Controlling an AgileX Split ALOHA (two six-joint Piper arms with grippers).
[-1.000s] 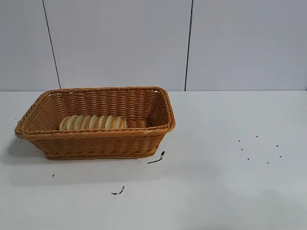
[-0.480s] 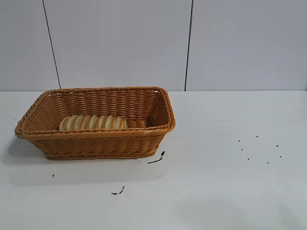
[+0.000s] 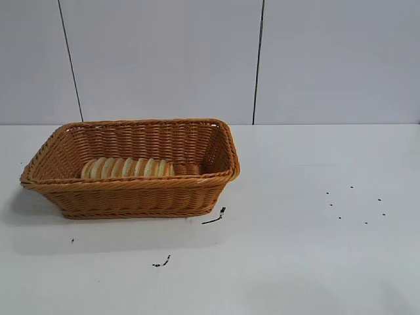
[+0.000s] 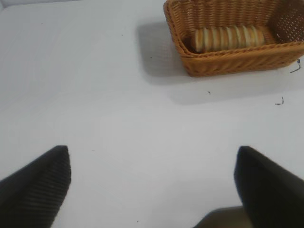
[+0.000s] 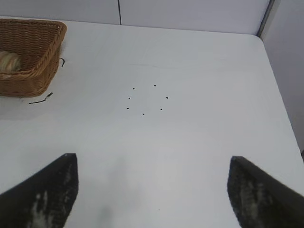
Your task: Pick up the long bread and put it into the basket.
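Note:
The long bread (image 3: 126,168), a tan loaf with orange-brown crosswise stripes, lies inside the orange-brown wicker basket (image 3: 131,194) at the table's left. Both show in the left wrist view, the bread (image 4: 227,38) inside the basket (image 4: 228,61), far from my left gripper (image 4: 152,156). That gripper is open and empty over bare table. My right gripper (image 5: 152,161) is open and empty over the table's right part; the basket's end (image 5: 33,52) and a bit of the bread (image 5: 8,61) show far off. Neither arm shows in the exterior view.
Small black marks lie on the white table (image 3: 295,249): a squiggle (image 3: 214,217) by the basket's front corner, another (image 3: 162,262) nearer the front, and a ring of dots (image 3: 354,205) at the right. A panelled wall stands behind.

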